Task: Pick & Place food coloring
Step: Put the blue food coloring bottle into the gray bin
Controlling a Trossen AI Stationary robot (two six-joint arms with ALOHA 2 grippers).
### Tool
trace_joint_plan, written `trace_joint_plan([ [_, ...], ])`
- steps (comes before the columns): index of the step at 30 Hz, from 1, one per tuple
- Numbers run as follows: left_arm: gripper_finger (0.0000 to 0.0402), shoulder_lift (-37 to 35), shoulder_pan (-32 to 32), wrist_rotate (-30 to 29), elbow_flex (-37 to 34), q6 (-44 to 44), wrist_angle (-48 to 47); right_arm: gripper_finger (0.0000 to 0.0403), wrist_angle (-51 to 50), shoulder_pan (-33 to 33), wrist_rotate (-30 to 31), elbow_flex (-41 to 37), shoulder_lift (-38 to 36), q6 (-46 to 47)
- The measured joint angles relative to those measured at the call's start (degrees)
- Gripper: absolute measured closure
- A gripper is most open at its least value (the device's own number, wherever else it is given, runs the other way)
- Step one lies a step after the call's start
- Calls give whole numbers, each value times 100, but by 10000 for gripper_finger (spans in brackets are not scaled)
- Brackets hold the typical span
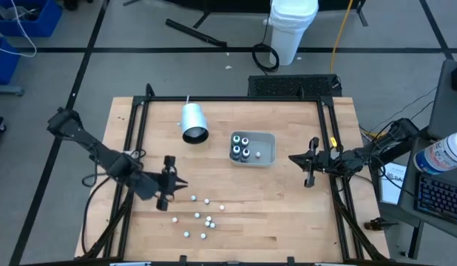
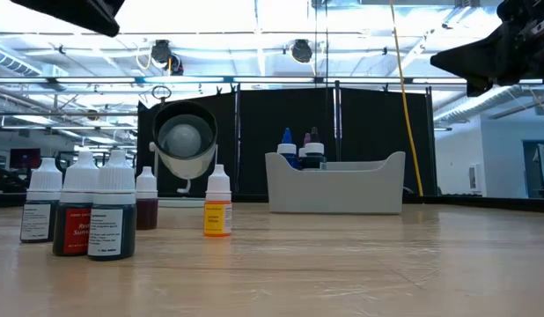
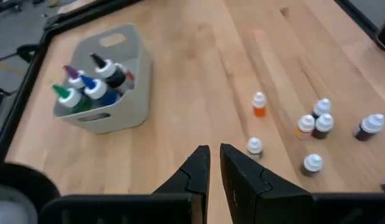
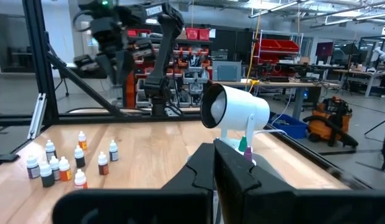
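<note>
Food coloring bottles (image 1: 245,147) upright in tray (image 1: 269,137); others (image 1: 202,219) loose on table (image 1: 288,214)

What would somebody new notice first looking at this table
Probably the loose cluster of small food coloring bottles standing on the table's near part, just beside the left gripper. Next, the grey tray near the middle, already holding several bottles, with a white lamp on a stand next to it.

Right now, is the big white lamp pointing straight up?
No, the white lamp points sideways on its stand, its open mouth facing the loose food coloring bottles.
</note>
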Motion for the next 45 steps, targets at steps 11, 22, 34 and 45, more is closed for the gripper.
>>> trace_joint_plan([
  [11, 355, 2057, 12, 1602, 1910, -262, -2041, 403, 11, 2, -5, 0, 0, 130],
  [22, 354, 2993, 576, 1633, 2836, 195, -2678, 403, 11, 2, -5, 2, 0, 131],
  [34, 213, 3642, 969, 2582, 2845, 360, -2935, 403, -65, 4, -305, 2, 11, 325],
  [45, 204, 3699, 995, 2728, 2843, 893, -2901, 403, -41, 2, -449, 4, 9, 299],
])
